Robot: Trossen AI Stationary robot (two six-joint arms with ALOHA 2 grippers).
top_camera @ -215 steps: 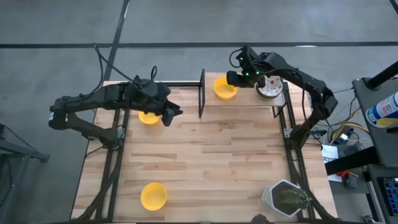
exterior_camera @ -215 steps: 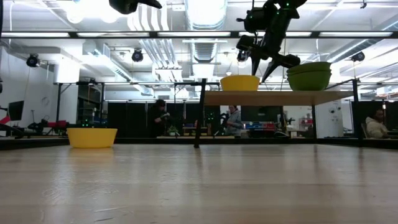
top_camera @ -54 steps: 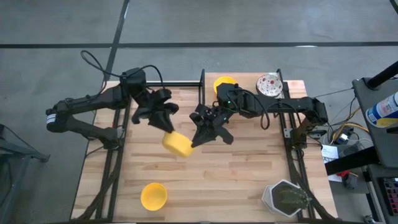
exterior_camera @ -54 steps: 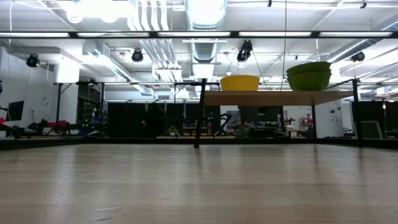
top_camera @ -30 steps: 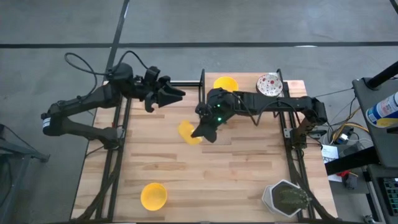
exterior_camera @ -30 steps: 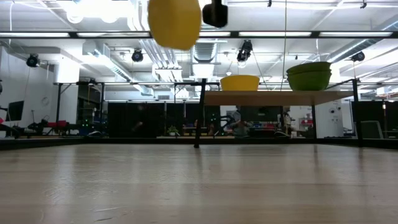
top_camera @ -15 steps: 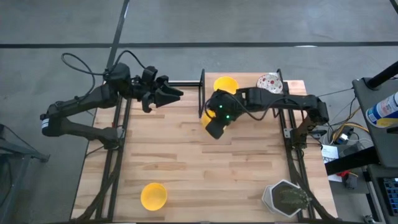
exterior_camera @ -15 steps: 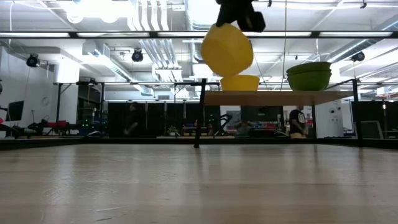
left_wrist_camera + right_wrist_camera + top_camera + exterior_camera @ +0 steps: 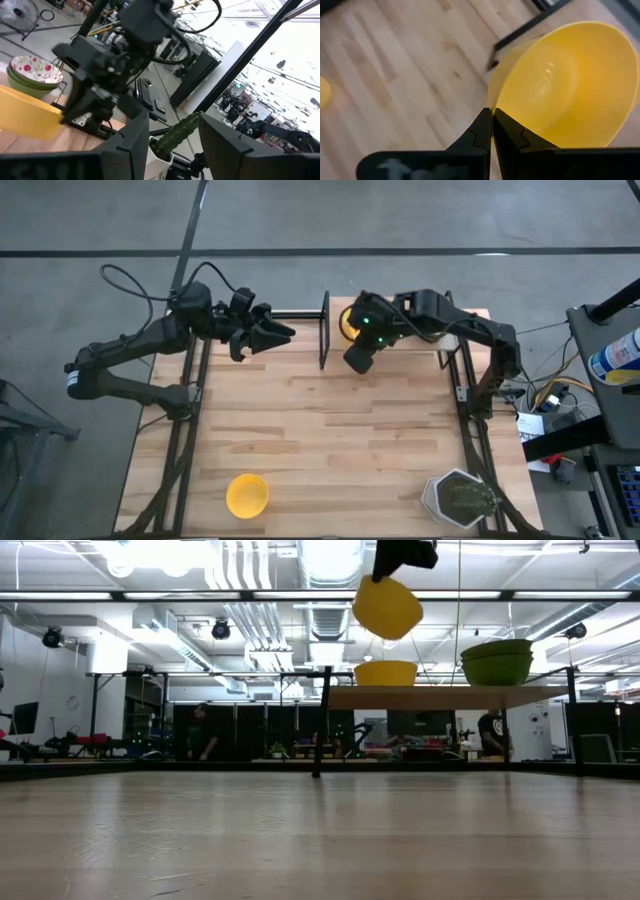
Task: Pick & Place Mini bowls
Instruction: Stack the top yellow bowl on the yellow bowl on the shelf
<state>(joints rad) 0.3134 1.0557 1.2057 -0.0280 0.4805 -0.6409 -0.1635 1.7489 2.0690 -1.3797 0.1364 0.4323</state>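
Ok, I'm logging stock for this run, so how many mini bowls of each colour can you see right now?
Yellow: 3, namely the held bowl in the right gripper, the shelf bowl and the table bowl.
Speckled: 1 showing on top of the stack, with 1 green bowl under it; whether another is nested inside, I cannot tell.
Total: 5.

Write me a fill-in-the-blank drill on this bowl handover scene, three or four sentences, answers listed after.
1. The right gripper holds a plain ____ bowl by its rim, jaws shut on it.
2. In the low view that bowl hangs ____ the yellow bowl on the shelf.
3. The left gripper carries ____, its jaws open.
4. One more yellow bowl sits on the table near the ____ arm's side.

Answers: yellow; above; nothing; left
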